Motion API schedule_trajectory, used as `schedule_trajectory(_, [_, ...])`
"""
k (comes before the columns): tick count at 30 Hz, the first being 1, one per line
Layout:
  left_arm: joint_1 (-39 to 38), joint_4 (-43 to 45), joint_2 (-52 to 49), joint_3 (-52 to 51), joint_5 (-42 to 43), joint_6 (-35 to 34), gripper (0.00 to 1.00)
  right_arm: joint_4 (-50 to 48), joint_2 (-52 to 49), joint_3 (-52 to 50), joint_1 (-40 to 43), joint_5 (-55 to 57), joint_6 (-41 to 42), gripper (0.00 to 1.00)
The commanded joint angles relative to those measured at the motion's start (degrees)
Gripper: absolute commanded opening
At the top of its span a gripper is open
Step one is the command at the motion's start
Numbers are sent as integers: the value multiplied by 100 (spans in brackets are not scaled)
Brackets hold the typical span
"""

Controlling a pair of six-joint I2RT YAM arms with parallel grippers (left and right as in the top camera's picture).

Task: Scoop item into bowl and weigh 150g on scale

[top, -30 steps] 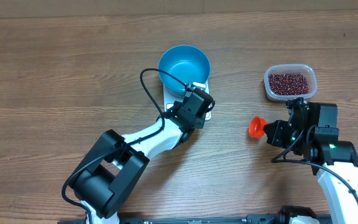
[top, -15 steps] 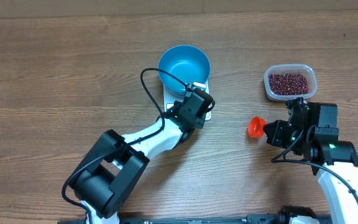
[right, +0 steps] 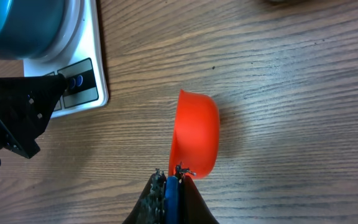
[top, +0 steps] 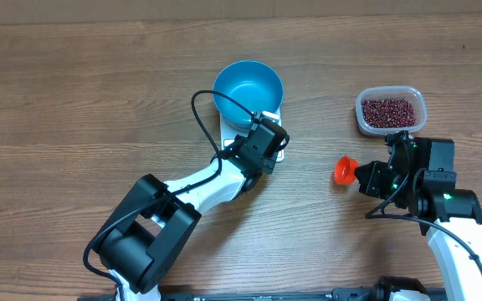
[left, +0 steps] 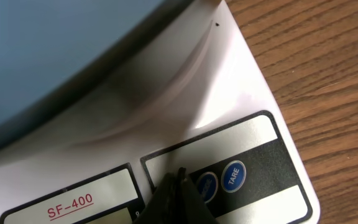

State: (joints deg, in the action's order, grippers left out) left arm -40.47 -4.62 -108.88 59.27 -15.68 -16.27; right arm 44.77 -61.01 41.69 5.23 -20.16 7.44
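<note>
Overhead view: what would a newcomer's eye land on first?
The bright blue bowl, apparently empty, sits on the white scale mid-table. The shut left gripper points at the scale's button panel beside the TARE button. To the right, the right gripper holds an orange scoop over the wood, nearer the robot than the clear tub of dark red beans.
</note>
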Motion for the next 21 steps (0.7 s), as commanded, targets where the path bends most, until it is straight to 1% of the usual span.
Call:
schedule_trajectory(1, [-4,-72,-175,-20,72,109,4,-46,90,181,24,-50,-39,4])
schedule_trajectory(21, [-4,-50,-238,-20,94,107,4,-55,90,181,24,-48,-39,4])
